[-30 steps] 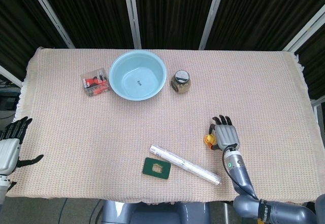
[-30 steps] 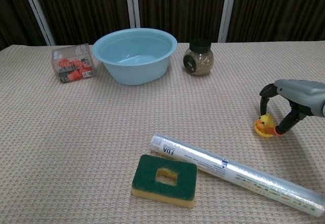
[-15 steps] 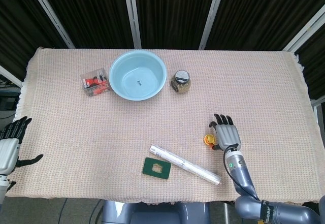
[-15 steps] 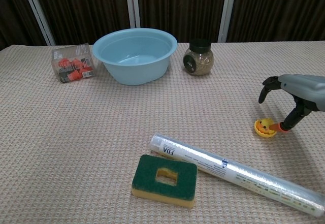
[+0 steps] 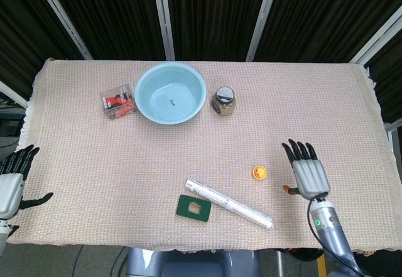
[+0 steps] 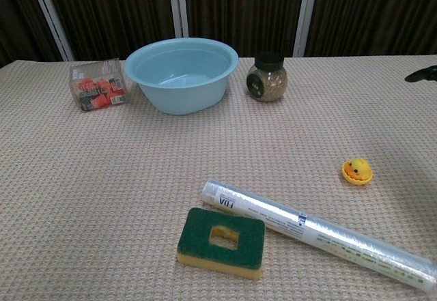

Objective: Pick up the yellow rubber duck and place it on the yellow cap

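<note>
In the head view the right hand (image 5: 308,176) hovers empty with fingers spread, just right of the yellow rubber duck (image 5: 259,173), and the left hand (image 5: 12,175) hangs open off the table's edge. In the chest view the duck sits on the yellow cap (image 6: 357,176); being small and rounded, it could likely roll off if the cloth is nudged.

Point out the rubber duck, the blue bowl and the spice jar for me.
rubber duck (image 6: 357,170), chest view, on its body.
blue bowl (image 6: 179,86), chest view, on its outer wall.
spice jar (image 6: 267,84), chest view, on its glass side.
</note>
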Action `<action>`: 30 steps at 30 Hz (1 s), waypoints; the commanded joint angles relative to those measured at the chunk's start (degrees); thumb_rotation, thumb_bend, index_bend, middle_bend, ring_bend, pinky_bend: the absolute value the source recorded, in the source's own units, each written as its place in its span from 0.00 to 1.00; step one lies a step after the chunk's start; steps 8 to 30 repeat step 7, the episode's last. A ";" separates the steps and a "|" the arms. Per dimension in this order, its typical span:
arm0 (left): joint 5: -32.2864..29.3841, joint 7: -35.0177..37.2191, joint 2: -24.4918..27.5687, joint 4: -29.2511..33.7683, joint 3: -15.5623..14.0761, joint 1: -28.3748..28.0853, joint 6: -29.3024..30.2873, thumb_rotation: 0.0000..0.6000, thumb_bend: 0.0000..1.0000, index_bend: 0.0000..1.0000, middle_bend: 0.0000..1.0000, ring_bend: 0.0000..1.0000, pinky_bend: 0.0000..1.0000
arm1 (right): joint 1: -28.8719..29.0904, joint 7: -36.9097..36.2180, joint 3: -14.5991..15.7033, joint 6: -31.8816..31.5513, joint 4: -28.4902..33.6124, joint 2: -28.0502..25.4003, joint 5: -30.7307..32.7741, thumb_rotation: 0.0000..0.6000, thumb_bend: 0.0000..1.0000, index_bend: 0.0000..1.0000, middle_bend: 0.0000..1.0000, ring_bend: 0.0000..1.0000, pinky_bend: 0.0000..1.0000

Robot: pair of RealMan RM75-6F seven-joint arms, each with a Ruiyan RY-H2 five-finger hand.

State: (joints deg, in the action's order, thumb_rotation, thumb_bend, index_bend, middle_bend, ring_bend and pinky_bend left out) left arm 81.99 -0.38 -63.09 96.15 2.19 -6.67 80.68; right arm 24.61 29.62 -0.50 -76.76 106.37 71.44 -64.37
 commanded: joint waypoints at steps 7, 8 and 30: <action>2.45 -1.22 0.33 -0.33 -1.09 0.97 2.02 1.00 0.09 0.00 0.00 0.00 0.00 | -11.97 -7.24 9.89 -10.90 -4.15 -6.42 -13.90 1.00 0.03 0.00 0.00 0.00 0.00; 2.45 -1.22 0.33 -0.33 -1.09 0.97 2.02 1.00 0.09 0.00 0.00 0.00 0.00 | -11.97 -7.24 9.89 -10.90 -4.15 -6.42 -13.90 1.00 0.03 0.00 0.00 0.00 0.00; 2.45 -1.22 0.33 -0.33 -1.09 0.97 2.02 1.00 0.09 0.00 0.00 0.00 0.00 | -11.97 -7.24 9.89 -10.90 -4.15 -6.42 -13.90 1.00 0.03 0.00 0.00 0.00 0.00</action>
